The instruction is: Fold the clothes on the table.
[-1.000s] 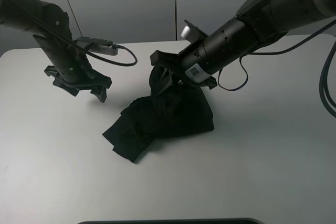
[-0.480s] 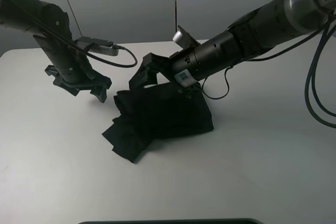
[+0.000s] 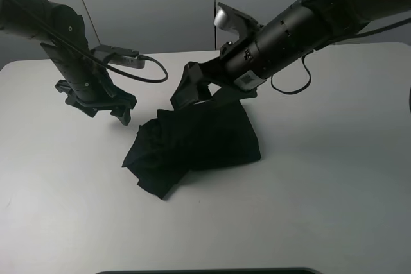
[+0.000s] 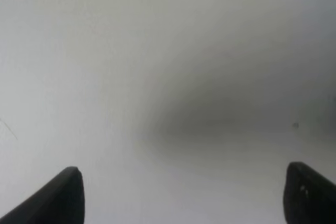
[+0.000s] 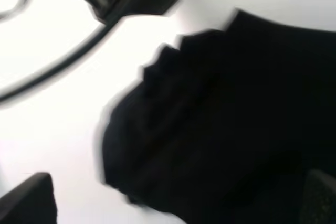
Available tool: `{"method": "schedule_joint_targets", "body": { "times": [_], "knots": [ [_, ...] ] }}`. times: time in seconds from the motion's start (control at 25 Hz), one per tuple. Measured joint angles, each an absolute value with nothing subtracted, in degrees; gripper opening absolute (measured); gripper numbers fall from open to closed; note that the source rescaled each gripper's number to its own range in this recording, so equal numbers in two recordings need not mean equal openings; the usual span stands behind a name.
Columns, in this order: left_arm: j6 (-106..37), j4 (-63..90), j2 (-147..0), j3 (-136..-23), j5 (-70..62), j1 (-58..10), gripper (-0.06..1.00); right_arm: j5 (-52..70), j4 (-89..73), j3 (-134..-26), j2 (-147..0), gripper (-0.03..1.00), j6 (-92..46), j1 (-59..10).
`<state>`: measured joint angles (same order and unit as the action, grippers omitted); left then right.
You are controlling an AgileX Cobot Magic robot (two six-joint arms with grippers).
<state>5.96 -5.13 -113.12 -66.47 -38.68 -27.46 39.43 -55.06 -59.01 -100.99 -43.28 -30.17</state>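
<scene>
A black garment [image 3: 199, 140] lies crumpled and partly folded over itself in the middle of the white table [image 3: 321, 190]. My right gripper [image 3: 187, 89] hovers just above the garment's far left part with its jaws open and empty. In the right wrist view the blurred garment [image 5: 220, 124] fills the space under the spread fingertips [image 5: 29, 198]. My left gripper [image 3: 108, 111] stands low over the bare table to the left of the garment, apart from it. The left wrist view shows only white table between its wide-open fingertips [image 4: 65, 192].
A black cable [image 3: 149, 74] loops from the left arm toward the garment's far side. A dark strip [image 3: 205, 271] runs along the table's near edge. A grey wall stands behind the table.
My right gripper let the lifted cloth edge go and rose a little. The garment now lies lower and reaches further left. The left arm has not moved.
</scene>
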Motion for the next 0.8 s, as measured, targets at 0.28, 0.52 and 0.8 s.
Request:
{"method": "schedule_joint_targets", "body": {
  "times": [0.28,0.52,0.8],
  "knots": [
    [6.08,-4.76,-112.89,-66.47,-39.34,-27.46,0.98,37.56,-19.15,-59.01,-92.78,1.0,-17.87,-30.17],
    [4.37,-4.73,-105.96,-66.47,-39.78,-27.46,0.98,41.82,-1.94,-57.59,-83.2,1.0,-3.88,-30.17],
    [3.09,-4.88,-92.24,-64.86,-44.57,-27.46,0.98,46.95,2.4,-47.32,-66.61,1.0,1.51,-30.17]
  ]
}}
